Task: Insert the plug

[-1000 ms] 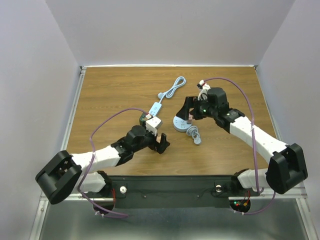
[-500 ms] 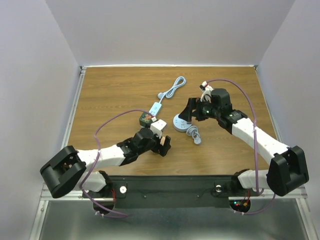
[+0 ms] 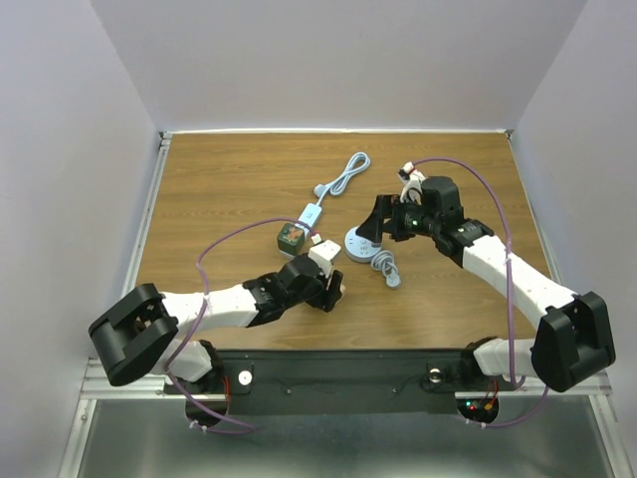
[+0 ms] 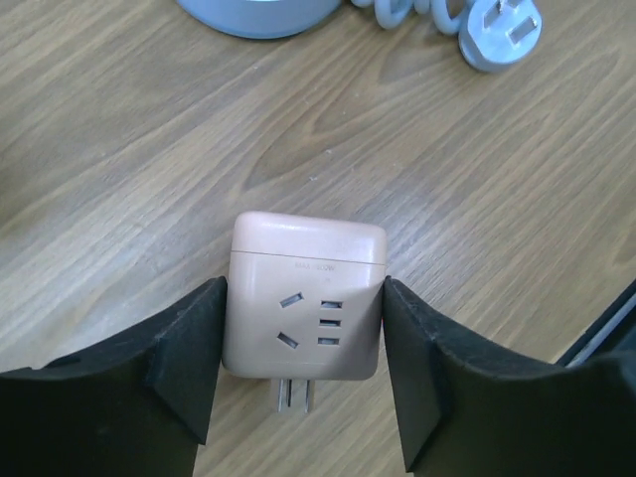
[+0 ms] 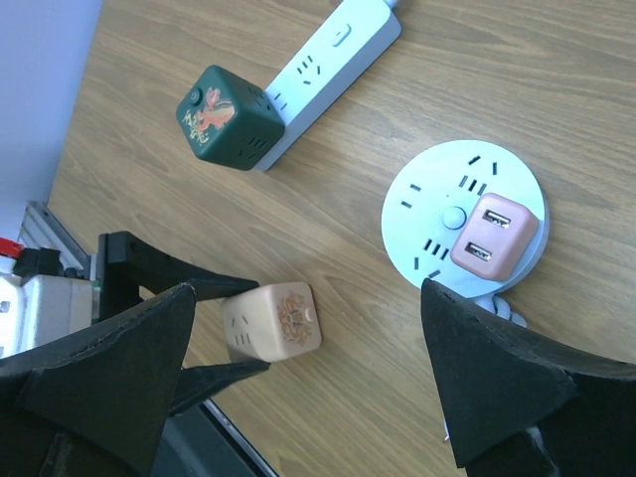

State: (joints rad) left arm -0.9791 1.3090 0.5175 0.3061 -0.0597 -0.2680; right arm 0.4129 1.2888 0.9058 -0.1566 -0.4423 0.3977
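Observation:
The plug (image 4: 303, 303) is a pale pink cube adapter lying on the wood table, its socket face up toward the left wrist camera and two metal prongs pointing back at the wrist. My left gripper (image 4: 303, 333) straddles it, both black fingers touching its sides. In the right wrist view the plug (image 5: 270, 323) lies at lower left between those fingers. My right gripper (image 5: 306, 290) hangs open above the table with nothing between its fingers. It hovers by the round white power strip (image 3: 360, 245). My left gripper (image 3: 328, 291) is near the front edge.
The round strip (image 5: 437, 199) carries a pink USB adapter (image 5: 494, 235); its grey cord plug (image 4: 500, 35) lies beside it. A long white power strip (image 5: 328, 55) holds a green cube adapter (image 5: 227, 114). The table's front edge (image 4: 606, 323) is close to the left gripper.
My left gripper has moved down a little and its fingers have come in against the pink cube plug. My right gripper shifted slightly, still open.

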